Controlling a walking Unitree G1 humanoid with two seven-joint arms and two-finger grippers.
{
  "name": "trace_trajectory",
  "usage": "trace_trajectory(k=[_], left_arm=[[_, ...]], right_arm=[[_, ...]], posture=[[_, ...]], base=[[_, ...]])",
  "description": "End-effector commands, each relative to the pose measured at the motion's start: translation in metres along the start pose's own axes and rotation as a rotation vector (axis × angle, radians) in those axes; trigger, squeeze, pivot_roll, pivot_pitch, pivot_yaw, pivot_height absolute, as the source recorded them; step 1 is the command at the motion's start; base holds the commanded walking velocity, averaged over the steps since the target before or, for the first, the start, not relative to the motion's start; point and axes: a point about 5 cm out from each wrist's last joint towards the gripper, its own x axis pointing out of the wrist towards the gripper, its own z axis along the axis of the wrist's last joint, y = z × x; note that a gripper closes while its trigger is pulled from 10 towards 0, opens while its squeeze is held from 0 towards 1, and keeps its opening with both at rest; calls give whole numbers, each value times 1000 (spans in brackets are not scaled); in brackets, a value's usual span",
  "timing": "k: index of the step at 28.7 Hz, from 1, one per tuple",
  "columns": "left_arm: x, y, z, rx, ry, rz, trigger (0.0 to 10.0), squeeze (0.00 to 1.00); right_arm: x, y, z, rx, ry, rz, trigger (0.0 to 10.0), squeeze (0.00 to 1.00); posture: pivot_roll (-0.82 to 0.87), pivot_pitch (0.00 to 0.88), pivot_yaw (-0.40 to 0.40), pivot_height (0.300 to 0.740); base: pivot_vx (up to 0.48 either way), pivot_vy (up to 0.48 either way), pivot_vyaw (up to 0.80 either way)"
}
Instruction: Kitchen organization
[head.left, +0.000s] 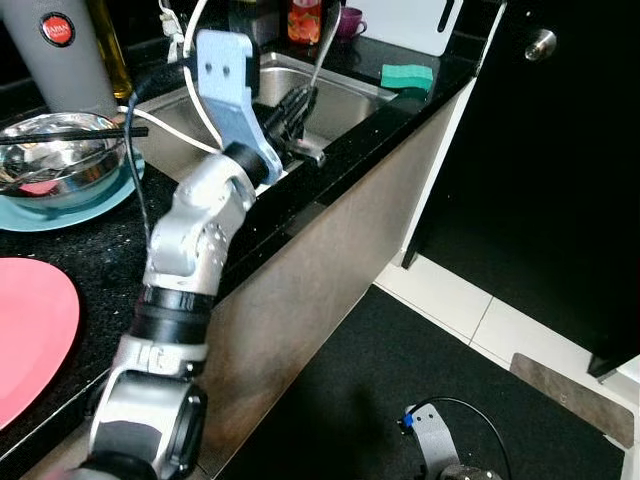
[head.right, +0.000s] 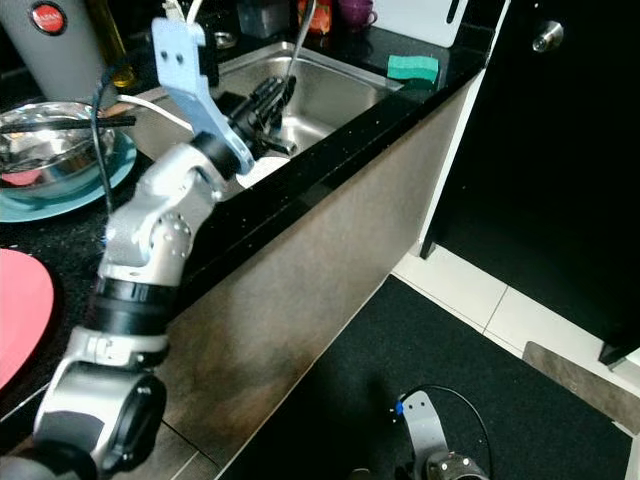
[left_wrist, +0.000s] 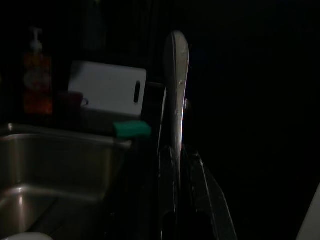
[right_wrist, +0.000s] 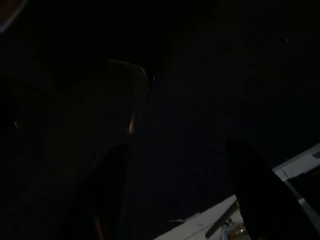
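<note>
Left claw clamped on an upright metal utensil handle, beside the steel sink.

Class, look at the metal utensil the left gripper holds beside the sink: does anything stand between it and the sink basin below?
Nothing visible does. The left gripper is shut on the metal utensil, which stands upright above the counter's front edge, beside the open sink basin. The green sponge lies aside on the counter edge, out of the path.

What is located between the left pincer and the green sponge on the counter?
In the left eye view, the steel sink basin lies between the left pincer, shut on a metal utensil, and the green sponge.
</note>
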Motion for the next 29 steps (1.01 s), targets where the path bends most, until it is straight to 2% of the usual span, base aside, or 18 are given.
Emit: trace_trajectory(k=[1, 3, 11, 18, 25, 29], left_arm=[[0, -9, 0, -22, -21, -22, 10000, 0], [0, -11, -1, -28, -23, -23, 10000, 0], [0, -14, 0, -24, -28, -31, 10000, 0], [-1, -16, 0, -25, -28, -34, 10000, 0], [-2, -17, 2, 4, -26, -31, 10000, 0], [-3, -13, 2, 15, -13, 3, 10000, 0]], right_arm=[[0, 1, -4, 39, -4, 3, 10000, 0], [0, 1, -3, 31, -6, 4, 10000, 0], [0, 1, -2, 37, -5, 1, 10000, 0], [0, 1, -1, 54, -24, -2, 10000, 0], [0, 0, -2, 57, -24, -4, 10000, 0], [0, 0, -2, 58, -25, -4, 10000, 0]], posture=[[25, 104, 17, 740], [24, 102, 17, 740], [25, 97, 17, 740], [27, 96, 14, 740], [24, 99, 11, 740], [26, 101, 10, 740]], base=[[405, 0, 0], [405, 0, 0], [412, 0, -800], [385, 0, 0], [0, 0, 0], [0, -383, 0]])
